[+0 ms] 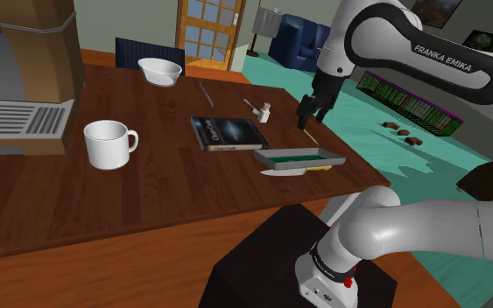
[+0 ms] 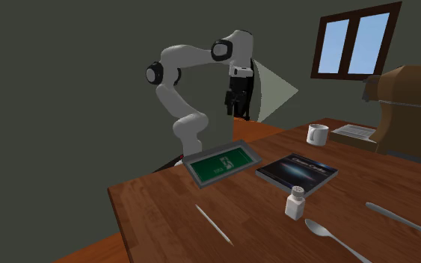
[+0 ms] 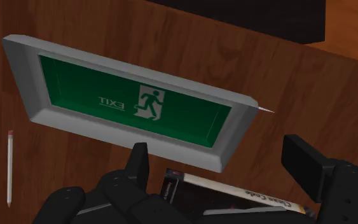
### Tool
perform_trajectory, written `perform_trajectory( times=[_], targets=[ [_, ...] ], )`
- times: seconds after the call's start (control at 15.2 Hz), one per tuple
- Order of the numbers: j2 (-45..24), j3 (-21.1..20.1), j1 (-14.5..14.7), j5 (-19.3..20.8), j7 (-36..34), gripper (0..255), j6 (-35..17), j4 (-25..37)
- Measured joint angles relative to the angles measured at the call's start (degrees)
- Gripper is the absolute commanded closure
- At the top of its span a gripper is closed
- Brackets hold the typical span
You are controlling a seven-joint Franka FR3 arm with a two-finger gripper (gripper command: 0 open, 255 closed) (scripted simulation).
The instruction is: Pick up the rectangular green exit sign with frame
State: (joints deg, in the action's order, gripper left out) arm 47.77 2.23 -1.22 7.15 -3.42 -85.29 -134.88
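Claw (image 1: 313, 112) raised above table (image 1: 148, 201), fingers spread wide, gripping nothing. Exit sign (image 3: 130, 105) (green face up, grey frame) flat on wood, below claw, untouched. Book (image 3: 234, 194) edge visible between fingers in wrist view. Pencil (image 3: 9, 167) lies off sign's far end.

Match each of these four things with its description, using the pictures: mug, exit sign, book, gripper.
Things:
1. mug
2. exit sign
3. book
4. gripper

Descriptions:
A. black, fingers apart, above the table
B. white, upright, with a handle
C. green face in a grey frame, lying flat
D. dark cover, lying flat between mug and exit sign

Pairs: 1-B, 2-C, 3-D, 4-A.
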Motion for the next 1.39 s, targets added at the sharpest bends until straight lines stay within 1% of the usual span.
perform_trajectory(
  times=[0.07, 0.2, 0.79, 0.99, 1.32, 1.39],
  targets=[
    [0.0, 0.0, 0.0, 0.0, 0.0, 0, 0.0, 0.0],
    [-0.4, -0.4, 1.4, 0.5, 2.0, 0, -1.8, -1.9],
    [-3.1, -2.8, 10.9, 4.3, 15.9, 0, -14.7, -15.0],
    [-3.4, -3.0, 11.7, 4.7, 16.6, 0, -17.4, -17.6],
    [-4.3, -3.0, 11.8, 5.0, 15.9, 0, -21.5, -20.9],
    [-4.3, -3.0, 11.8, 5.0, 15.9, 255, -21.8, -21.2]
  ],
)
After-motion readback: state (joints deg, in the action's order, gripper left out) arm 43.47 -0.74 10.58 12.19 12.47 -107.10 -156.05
